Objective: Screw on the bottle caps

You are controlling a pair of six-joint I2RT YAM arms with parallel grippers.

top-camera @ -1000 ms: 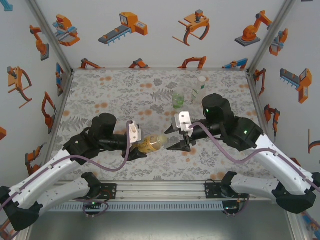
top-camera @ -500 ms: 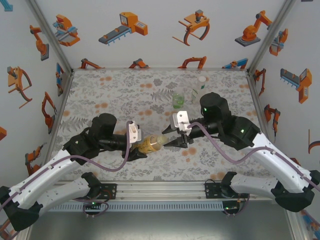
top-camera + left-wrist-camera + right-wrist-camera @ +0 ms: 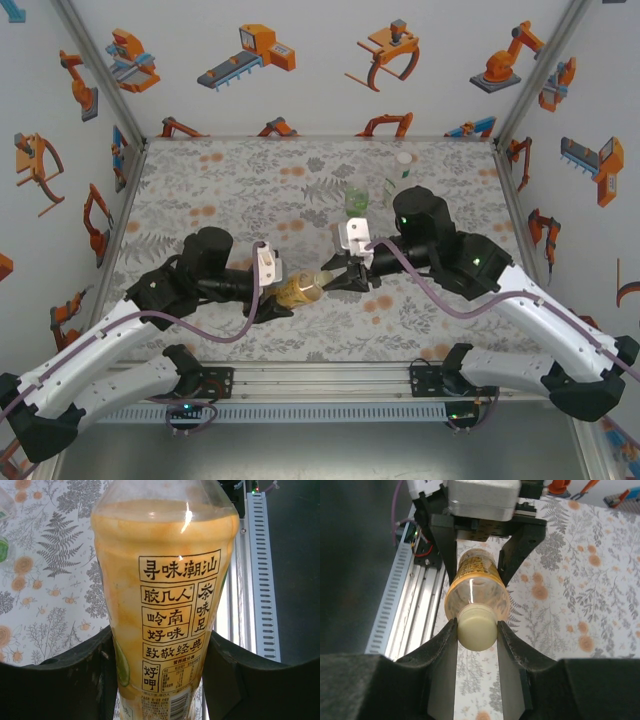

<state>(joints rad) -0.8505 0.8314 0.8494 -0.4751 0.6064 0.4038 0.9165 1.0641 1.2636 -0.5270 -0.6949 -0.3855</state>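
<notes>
Here, the left tool [image 3: 272, 296] is clamped on the yellow-amber see-through plastic bottle [image 3: 300, 289]. Its 2 fingers press against the sides of the printed label low on the body. It holds the bottle tilted above the floral-patterned desk [image 3: 220, 190], mouth raised toward the right arm. The right tool [image 3: 337, 280] meets the bottle end-on, and its 2 fingers pinch the small round pale whitish plastic cap [image 3: 476, 627], 1 touching each side. The cap sits on the bottle's mouth, squarely between the fingertips. Farther back on the desk, well apart from both tools, stands a shorter green-labelled see-through bottle [image 3: 355, 203]. A tall slim clear bottle [image 3: 392, 182] is just beside it.
</notes>
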